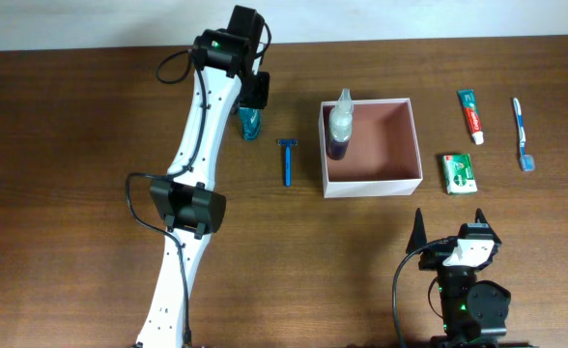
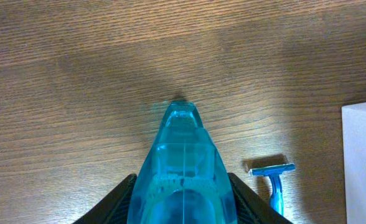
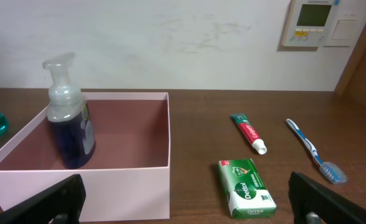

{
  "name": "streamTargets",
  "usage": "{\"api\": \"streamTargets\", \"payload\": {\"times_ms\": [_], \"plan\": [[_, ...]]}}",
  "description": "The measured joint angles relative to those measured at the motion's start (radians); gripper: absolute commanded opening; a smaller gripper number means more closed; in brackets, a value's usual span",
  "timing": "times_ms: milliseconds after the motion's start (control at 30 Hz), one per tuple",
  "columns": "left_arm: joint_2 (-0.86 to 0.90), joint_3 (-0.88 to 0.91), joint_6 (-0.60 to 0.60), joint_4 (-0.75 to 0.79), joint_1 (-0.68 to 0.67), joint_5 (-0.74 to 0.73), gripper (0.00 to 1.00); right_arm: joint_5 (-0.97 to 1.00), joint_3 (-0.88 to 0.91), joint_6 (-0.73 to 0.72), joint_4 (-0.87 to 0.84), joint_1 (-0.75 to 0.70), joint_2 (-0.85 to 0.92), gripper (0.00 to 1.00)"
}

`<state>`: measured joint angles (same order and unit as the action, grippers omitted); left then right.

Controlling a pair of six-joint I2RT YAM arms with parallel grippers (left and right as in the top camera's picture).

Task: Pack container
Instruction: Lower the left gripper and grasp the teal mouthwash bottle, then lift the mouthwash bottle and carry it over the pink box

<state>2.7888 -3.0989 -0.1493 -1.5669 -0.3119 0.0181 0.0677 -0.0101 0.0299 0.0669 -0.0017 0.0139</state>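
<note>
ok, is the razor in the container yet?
No, the razor lies flat on the table to the left of the container in the overhead view, clear of its walls.

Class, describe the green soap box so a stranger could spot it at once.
Find the square white-walled container on the table. Just right of its front corner lies the soap box. It alone is a green carton; the toothpaste tube and toothbrush behind it are long and slim.

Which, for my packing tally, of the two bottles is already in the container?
The purple pump bottle, standing in the container's corner; the blue bottle is outside, in the left tool.
</note>
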Motion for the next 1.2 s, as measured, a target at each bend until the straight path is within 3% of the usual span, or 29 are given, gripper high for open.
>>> {"api": "streamTargets", "payload": {"times_ms": [233,767,1200], "plan": [[0.000,-0.003,0.002,0.000,0.000,0.000,0.32,0.000,0.000,0.000,0.000,0.000,0.000,0.99],[-0.020,-0.007,0.000,0.028,0.000,0.000,0.32,0.000,0.000,0.000,0.000,0.000,0.000,0.99],[-0.368,-0.017,0.000,0.166,-0.056,0.000,0.33,0.000,0.000,0.000,0.000,0.000,0.000,0.99]]}}
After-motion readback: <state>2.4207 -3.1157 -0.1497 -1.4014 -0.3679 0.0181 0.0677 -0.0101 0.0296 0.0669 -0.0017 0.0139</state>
